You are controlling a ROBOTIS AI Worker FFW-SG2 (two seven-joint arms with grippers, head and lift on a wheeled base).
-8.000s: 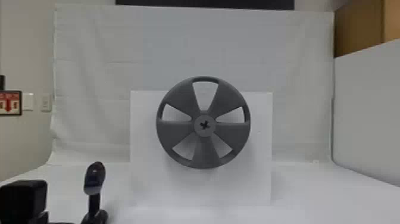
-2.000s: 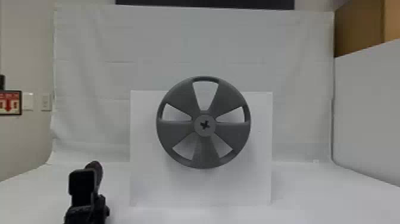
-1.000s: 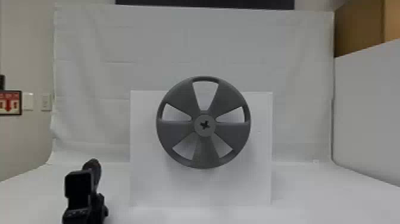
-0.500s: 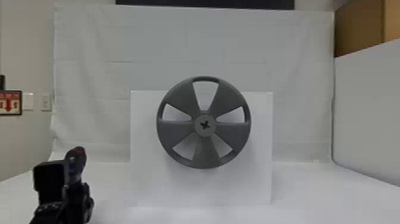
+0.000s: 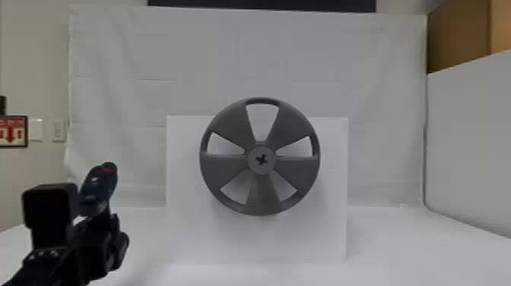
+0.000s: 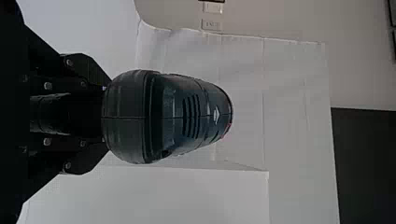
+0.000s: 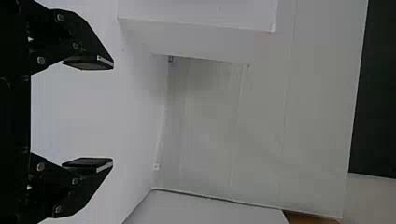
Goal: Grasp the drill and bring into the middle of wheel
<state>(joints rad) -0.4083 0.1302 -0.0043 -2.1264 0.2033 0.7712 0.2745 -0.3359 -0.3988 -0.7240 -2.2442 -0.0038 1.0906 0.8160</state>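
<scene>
Drill (image 5: 97, 190), clamped in the left gripper (image 5: 100, 235), is over the desk's left side, well apart from the wheel. The gripper's two black jaws close in from both sides around the drill's handle (image 6: 51, 112), as the left wrist view makes out. That view looks onto the rounded back of the drill, with its dark vent slots, a small pale mark and a bit of red at the rim. In the head view the drill has a dark blue body with a red patch at its top, and it leans toward the wheel. The black block (image 5: 49, 213) of the arm sits just beside it.

The right gripper (image 7: 112, 114), in the right wrist view, has its fingers wide apart.

Farther out, the grey wheel (image 5: 260, 169) is upright in front of a white board (image 5: 258, 243) that stands on the white desk (image 5: 399, 247), between its left and right edges. A dark cross-shaped hole (image 5: 261, 159) marks the wheel's middle. Behind hangs a pale cloth (image 5: 171, 57).

The body hides the drill's front end in the left wrist view, and much of the handle is hard to make out against the black jaws. The desk's near edge is cut off in the head view.
</scene>
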